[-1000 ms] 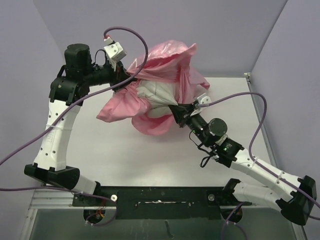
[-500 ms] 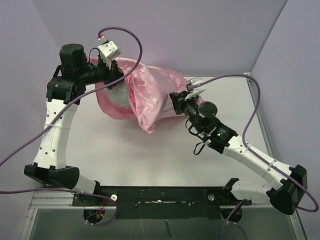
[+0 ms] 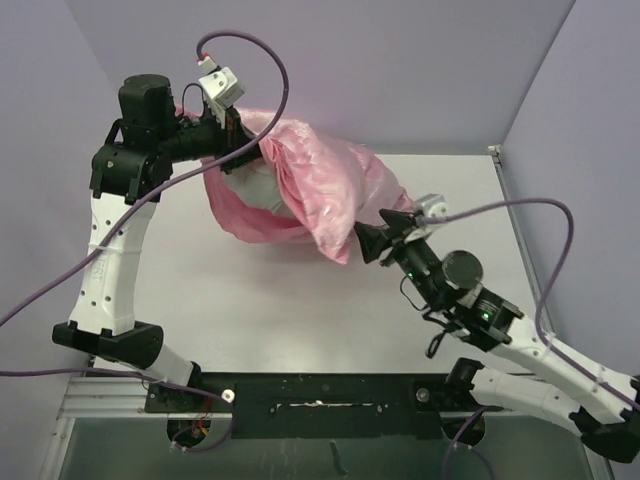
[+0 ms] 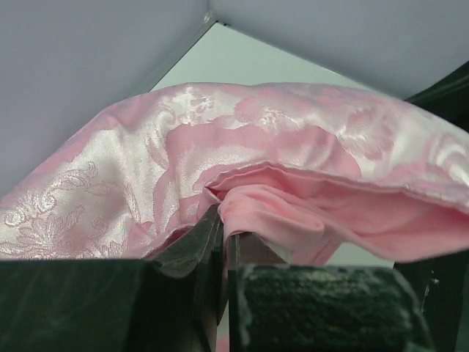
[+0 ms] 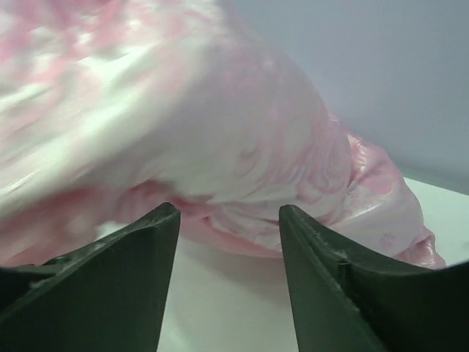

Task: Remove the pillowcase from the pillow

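Right gripper (image 3: 372, 241): jaws spread, empty, just beside the pillowcase (image 3: 325, 185) near corner. Pillowcase hangs in the air above the far bench (image 3: 300, 300), left end lifted, off-white pillow (image 3: 262, 188) showing at its mouth. Left gripper (image 4: 223, 238) jaws pinch the hem. Risk: slick satin slips this lone pinch under the pillow's weight.

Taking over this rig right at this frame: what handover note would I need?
Left gripper: shut on an edge of the pillowcase, at the back left of the table.
Right gripper: open, holding nothing, just off the pillowcase's near right end.
Pillow: mostly inside the case; a white patch shows near the left gripper.
Done: case gripped on one side only.
Left: get the case fully off the pillow.
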### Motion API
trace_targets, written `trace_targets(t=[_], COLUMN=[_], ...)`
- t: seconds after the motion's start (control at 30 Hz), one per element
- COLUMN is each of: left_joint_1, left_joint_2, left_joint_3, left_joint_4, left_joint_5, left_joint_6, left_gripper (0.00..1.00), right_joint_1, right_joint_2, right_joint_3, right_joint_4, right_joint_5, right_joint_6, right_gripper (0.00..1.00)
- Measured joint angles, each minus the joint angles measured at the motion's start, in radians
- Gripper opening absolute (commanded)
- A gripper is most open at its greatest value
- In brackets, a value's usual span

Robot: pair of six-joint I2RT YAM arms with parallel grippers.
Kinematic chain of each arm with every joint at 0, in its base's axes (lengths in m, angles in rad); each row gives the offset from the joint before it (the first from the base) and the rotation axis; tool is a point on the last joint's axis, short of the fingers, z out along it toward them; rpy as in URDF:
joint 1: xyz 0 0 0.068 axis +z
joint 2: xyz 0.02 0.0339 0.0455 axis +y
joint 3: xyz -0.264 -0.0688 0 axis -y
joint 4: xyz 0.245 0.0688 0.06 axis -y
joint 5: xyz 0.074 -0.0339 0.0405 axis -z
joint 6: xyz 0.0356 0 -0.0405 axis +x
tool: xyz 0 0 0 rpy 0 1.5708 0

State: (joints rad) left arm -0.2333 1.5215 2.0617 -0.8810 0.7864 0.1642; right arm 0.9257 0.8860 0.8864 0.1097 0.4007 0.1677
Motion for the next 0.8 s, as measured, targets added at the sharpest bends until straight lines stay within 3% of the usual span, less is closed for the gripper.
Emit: trace_targets(t=[0.13,0.23,0.37,0.5,0.63,0.8], left_joint_1=[-0.078,-0.167,-0.265,-0.313,-0.357,-0.401], left_joint_2=[0.055,0.116,0.225,0.317,0.339,0.339], left_joint_3=[0.145,0.27,0.454,0.573,0.574,0.572], left_joint_4=[-0.029,-0.058,-0.105,-0.152,-0.195,-0.212], left_joint_5=[-0.014,-0.063,-0.134,-0.172,-0.19,-0.191], left_joint_6=[-0.022,-0.026,-0.026,-0.032,-0.047,-0.06], left_gripper=[0.0,0.0,0.0,0.0,0.0,0.0], right_joint_1=[0.098,0.204,0.398,0.544,0.468,0.189], right_joint_2=[-0.199,-0.232,-0.12,0.107,0.266,0.306], right_joint_3=[-0.046,-0.034,-0.005,0.109,0.263,0.434], right_joint_4=[-0.08,-0.109,-0.143,-0.175,-0.236,-0.311], right_joint_5=[-0.002,-0.035,-0.034,-0.01,-0.072,-0.202], right_joint_6=[-0.046,-0.108,-0.247,-0.44,-0.565,-0.634], right_gripper=[0.61,0.64,0.72,0.77,0.79,0.82])
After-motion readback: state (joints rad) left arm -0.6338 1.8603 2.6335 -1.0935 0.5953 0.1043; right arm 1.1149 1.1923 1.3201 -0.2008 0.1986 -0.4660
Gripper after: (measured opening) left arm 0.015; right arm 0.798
